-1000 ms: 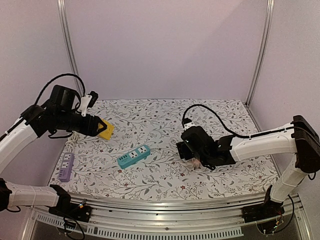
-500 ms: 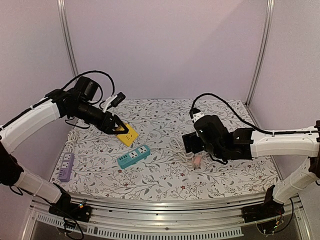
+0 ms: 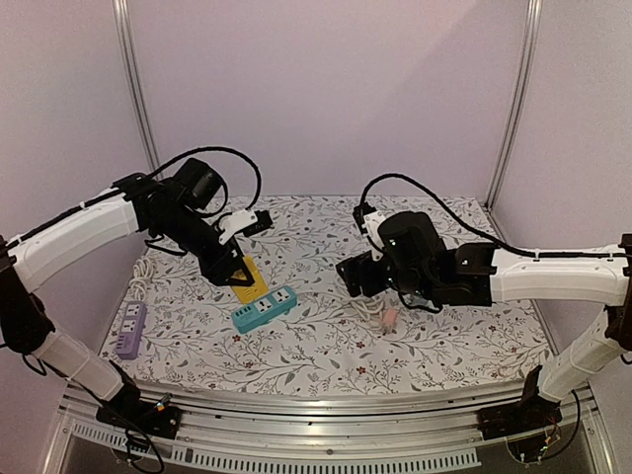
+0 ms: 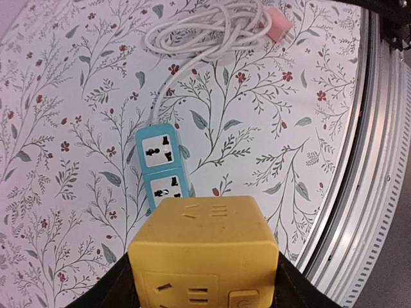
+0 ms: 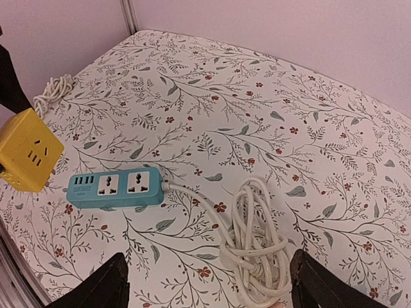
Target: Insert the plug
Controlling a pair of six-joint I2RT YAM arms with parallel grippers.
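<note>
My left gripper [image 3: 237,279] is shut on a yellow cube socket [image 3: 248,281], held well above the table beside the left end of the teal power strip [image 3: 265,308]. In the left wrist view the cube [image 4: 204,253] fills the space between my jaws, with the teal strip [image 4: 160,168] beyond it. The strip's white cord is coiled [image 5: 257,256] and ends in a pink plug [image 3: 389,318], which lies on the table. My right gripper [image 5: 205,289] is wide open and empty, hovering above the coil [image 3: 367,301].
A purple power strip [image 3: 129,329] lies at the table's left edge, with its white cord [image 3: 141,281] bundled behind it. The metal rail [image 3: 326,405] runs along the near edge. The yellow cube also shows at the left of the right wrist view [image 5: 26,157].
My left arm has swung right and down with the yellow cube, to beside the teal strip. My right gripper has risen off the pink plug and shifted left.
</note>
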